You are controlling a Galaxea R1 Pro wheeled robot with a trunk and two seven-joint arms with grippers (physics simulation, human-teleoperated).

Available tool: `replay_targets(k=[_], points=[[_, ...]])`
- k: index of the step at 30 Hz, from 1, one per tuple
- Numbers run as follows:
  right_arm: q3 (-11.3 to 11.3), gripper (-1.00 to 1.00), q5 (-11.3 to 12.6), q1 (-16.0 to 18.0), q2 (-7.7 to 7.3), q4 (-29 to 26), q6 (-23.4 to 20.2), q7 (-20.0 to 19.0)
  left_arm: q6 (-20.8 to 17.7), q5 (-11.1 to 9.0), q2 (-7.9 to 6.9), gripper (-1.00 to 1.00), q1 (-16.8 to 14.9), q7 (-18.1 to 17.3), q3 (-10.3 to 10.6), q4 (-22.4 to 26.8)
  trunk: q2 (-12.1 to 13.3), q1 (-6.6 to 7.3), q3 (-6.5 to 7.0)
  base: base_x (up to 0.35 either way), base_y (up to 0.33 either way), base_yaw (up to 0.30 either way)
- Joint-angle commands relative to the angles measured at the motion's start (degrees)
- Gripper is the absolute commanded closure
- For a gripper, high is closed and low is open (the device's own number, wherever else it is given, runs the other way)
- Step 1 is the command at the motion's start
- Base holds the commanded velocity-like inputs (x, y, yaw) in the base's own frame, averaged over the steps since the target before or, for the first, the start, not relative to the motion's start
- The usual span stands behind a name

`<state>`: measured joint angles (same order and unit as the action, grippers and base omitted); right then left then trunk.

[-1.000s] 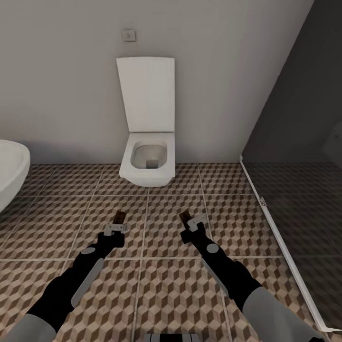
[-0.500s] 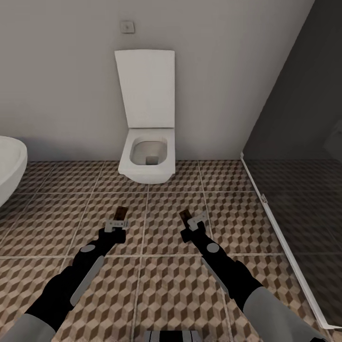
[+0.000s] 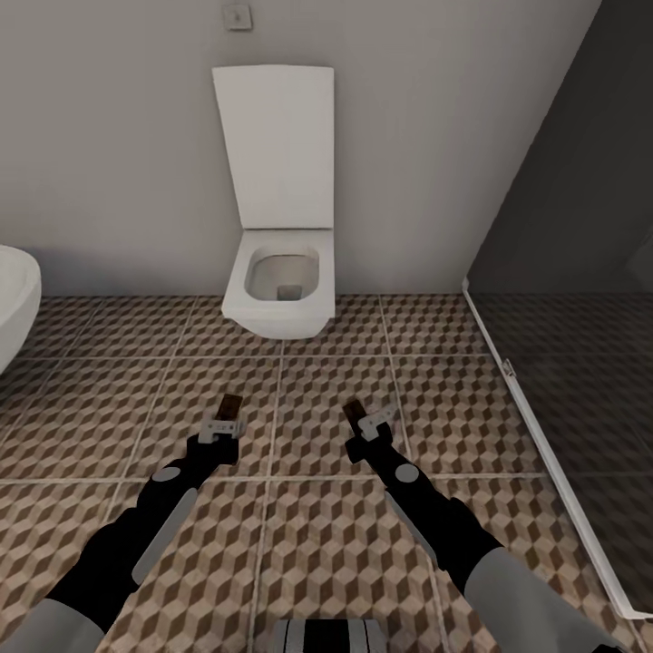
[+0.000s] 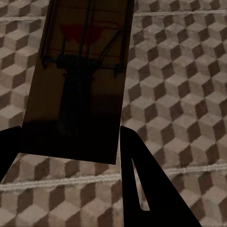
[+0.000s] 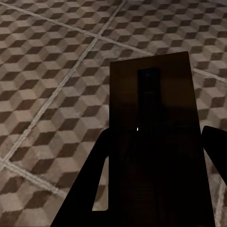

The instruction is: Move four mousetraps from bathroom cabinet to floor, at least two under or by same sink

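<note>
Each of my grippers carries a mousetrap above the bathroom floor (image 3: 317, 544). My left gripper (image 3: 225, 419) is shut on a brown wooden mousetrap (image 3: 229, 406); in the left wrist view that mousetrap (image 4: 80, 80) shows its wire spring and a red mark, clamped between dark fingers (image 4: 146, 189). My right gripper (image 3: 363, 423) is shut on a second mousetrap (image 3: 355, 414), seen close in the right wrist view as a dark board (image 5: 156, 123) between black fingers (image 5: 90, 198). Both traps hang above the cube-patterned tiles (image 4: 189, 71), short of the toilet.
A white toilet (image 3: 279, 290) with its lid up stands against the back wall ahead. A white sink rim (image 3: 14, 299) shows at the left edge. A dark glass shower wall (image 3: 562, 317) with a white base rail closes off the right.
The whole picture has shifted: the toilet now sits higher and the sink further left, so the camera has moved. Both grippers keep their mousetraps in the same pose.
</note>
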<state>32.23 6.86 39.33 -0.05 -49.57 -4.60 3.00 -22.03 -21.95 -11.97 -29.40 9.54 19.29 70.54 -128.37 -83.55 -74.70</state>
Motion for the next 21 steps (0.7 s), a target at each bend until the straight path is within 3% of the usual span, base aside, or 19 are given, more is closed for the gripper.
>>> replay_targets(k=[1, 16, 21], points=[[0.18, 1.0, 0.62, 0.04, -0.04, -0.09, -0.23, 0.25, -0.21, -0.37, -0.07, 1.0, -0.04, 0.66, 0.22, 0.11, -0.43, -0.21, -0.32, 0.0, 0.0, 0.0], [0.15, 1.0, 0.56, 0.04, -0.1, -0.09, -0.15, 0.28, -0.21, -0.37, -0.05, 1.0, -0.04, 0.66, 0.29, 0.12, -6.45, -3.51, -4.37, 0.0, 0.0, 0.0], [0.04, 1.0, 0.65, 0.04, -2.19, -0.09, -0.09, 0.25, -0.21, -0.37, -0.06, 1.0, -0.04, 0.66, 0.3, 0.05, -8.46, -4.61, -5.72, 0.0, 0.0, 0.0]])
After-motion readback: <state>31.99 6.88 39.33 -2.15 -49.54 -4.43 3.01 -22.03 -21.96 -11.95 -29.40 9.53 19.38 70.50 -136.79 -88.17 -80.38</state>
